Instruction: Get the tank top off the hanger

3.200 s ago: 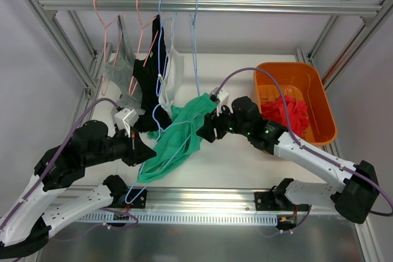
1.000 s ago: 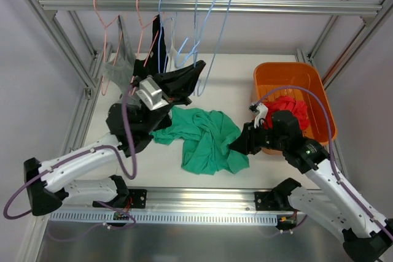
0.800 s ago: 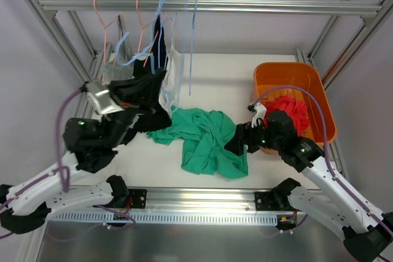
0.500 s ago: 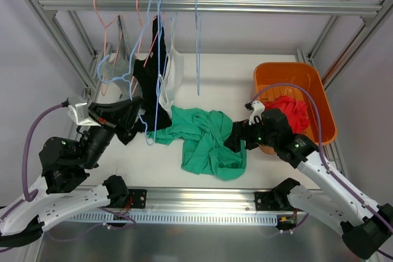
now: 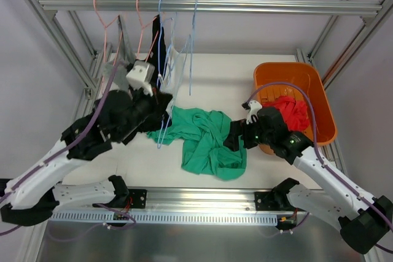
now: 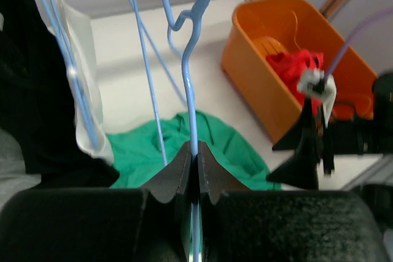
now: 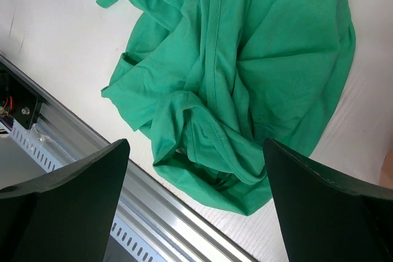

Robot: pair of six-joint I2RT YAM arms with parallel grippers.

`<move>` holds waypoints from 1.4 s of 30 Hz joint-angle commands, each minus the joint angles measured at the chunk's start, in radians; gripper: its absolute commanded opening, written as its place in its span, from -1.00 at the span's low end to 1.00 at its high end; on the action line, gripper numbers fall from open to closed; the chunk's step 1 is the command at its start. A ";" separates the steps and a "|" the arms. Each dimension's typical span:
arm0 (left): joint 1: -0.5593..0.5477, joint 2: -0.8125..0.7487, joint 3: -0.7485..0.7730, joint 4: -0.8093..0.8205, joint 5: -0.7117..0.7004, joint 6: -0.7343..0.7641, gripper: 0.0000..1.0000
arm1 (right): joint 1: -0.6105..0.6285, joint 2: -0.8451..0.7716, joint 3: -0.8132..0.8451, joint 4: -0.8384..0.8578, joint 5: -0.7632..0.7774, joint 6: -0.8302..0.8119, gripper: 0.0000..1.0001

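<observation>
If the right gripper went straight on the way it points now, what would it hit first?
The right gripper, open, points down at the green tank top crumpled on the table, so it would likely meet that cloth first; how far off is unclear.

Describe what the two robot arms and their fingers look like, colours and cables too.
The left arm and right arm both have white lower links and black upper segments. A purple cable loops along each, and a small white camera box sits at each wrist. The fingers are plain matte black wedges.
</observation>
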 commanded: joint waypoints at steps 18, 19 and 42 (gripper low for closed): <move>0.410 0.701 0.849 -0.174 0.324 -0.059 -1.00 | 0.002 -0.122 0.085 -0.054 0.027 -0.035 0.93; 0.419 0.740 0.873 -0.174 0.341 -0.059 -1.00 | 0.002 -0.120 0.086 -0.054 0.026 -0.033 0.93; 0.478 0.744 0.771 -0.175 0.384 -0.105 -0.10 | 0.012 0.009 0.060 0.061 -0.075 -0.056 0.99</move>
